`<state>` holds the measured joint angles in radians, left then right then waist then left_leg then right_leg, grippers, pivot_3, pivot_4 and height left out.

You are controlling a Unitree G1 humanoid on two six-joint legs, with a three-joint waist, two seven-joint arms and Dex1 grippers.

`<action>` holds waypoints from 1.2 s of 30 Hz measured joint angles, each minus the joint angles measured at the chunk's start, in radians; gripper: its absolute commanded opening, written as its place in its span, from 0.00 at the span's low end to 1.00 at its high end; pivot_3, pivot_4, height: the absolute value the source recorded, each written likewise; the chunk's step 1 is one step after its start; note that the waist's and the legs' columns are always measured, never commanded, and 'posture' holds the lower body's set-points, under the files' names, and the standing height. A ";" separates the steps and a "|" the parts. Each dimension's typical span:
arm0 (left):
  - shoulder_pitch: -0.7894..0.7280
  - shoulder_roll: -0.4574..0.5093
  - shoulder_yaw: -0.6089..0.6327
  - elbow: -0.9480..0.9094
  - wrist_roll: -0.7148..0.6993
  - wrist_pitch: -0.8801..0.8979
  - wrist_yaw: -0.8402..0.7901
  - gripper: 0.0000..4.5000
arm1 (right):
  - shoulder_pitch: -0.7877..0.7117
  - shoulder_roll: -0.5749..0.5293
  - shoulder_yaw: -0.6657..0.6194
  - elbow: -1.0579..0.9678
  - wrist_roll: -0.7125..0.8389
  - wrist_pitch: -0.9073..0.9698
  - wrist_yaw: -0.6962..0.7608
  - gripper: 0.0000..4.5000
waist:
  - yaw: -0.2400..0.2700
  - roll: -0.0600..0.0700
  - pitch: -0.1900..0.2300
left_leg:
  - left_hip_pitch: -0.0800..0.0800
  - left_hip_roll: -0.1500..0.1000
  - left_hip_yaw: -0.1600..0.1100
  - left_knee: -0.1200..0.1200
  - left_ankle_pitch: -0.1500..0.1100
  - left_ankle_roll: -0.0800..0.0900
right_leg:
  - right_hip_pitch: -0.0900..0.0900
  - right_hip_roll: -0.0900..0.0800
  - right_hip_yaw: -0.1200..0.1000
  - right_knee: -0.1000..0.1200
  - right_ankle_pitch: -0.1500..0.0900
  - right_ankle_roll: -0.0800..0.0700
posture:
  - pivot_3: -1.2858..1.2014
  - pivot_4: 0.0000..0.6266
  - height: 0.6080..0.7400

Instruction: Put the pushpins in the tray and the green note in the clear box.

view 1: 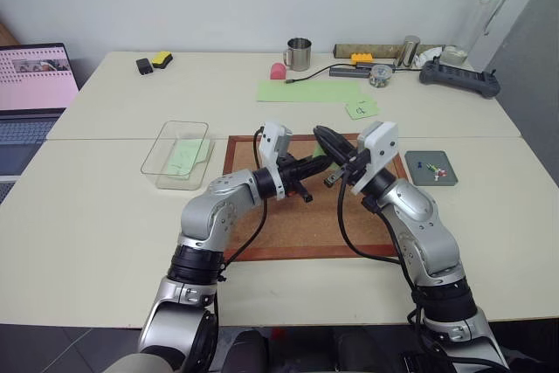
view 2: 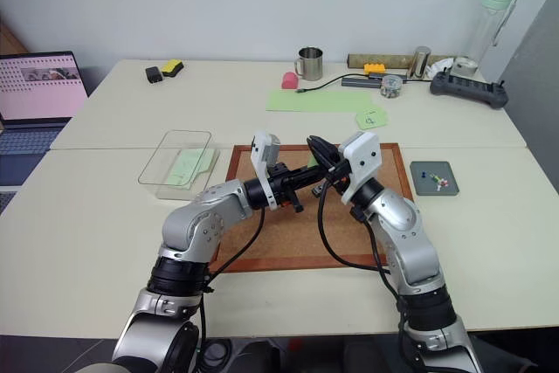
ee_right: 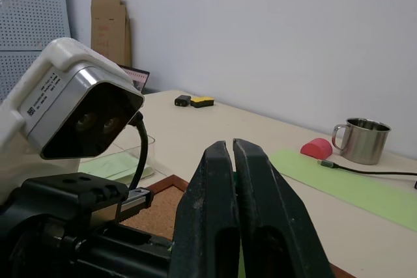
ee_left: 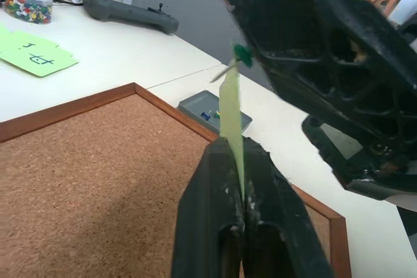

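The green note [ee_left: 229,105] is off the corkboard [view 1: 301,220] and in the air between the two grippers. The left gripper [ee_left: 242,190] has its jaws clamped on the note's lower edge, so the paper stands edge-on and upright. A green pushpin [ee_left: 243,55] sits through the top of the note, right against the right gripper [ee_right: 232,180], whose jaws are pressed together — probably on that pin, though the contact itself is hidden.

The note is thin paper: light, floppy, easy to crease or tear at the pin hole, so a firm pinch near an edge suits it, with any pull on the pin kept straight. The pin is tiny, hard and sharp; its head is the only place to take it.

The tray [view 1: 431,167] on the counter to the right already holds a few pushpins [view 1: 438,169]. The clear box [view 1: 177,154] to the left holds a pale green sheet — another note, it seems.
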<state>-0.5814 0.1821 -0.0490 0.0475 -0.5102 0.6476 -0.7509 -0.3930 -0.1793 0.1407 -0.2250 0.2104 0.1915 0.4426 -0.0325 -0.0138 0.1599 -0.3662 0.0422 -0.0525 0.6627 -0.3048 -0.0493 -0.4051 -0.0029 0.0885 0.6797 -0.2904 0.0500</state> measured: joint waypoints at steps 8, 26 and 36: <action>-0.014 0.005 0.048 0.106 0.007 0.007 0.064 0.00 | 0.002 -0.006 -0.004 -0.001 0.000 -0.003 -0.005 0.00 | 0.000 0.000 0.000 | 0.000 0.000 0.000 0.000 0.000 0.000 | 0.000 0.000 0.000 0.000 0.000 0.000 | 0.52 0.24 1.00; -0.079 0.145 -0.225 0.061 0.292 -0.404 -0.171 0.00 | 0.063 -0.168 -0.376 0.185 0.004 0.114 -0.184 0.00 | 0.002 0.000 0.001 | 0.000 -0.001 0.003 -0.001 0.000 0.000 | 0.000 0.000 0.002 -0.001 0.000 0.000 | 0.52 0.24 1.00; -0.113 0.123 -0.244 0.070 0.326 -0.456 -0.203 0.00 | -0.021 -0.208 -0.470 0.467 0.070 0.141 -0.151 0.00 | -0.004 0.001 0.001 | 0.000 -0.001 0.003 -0.001 0.000 0.001 | 0.000 0.001 0.004 -0.001 0.000 0.000 | 0.52 0.24 1.00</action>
<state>-0.6948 0.3052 -0.2931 0.1174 -0.1843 0.1917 -0.9543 -0.4137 -0.3870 -0.3288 0.2418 0.2801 0.3321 0.2912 -0.0364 -0.0132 0.1611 -0.3658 0.0416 -0.0490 0.6618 -0.3052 -0.0487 -0.4055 -0.0024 0.0926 0.6787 -0.2904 0.0500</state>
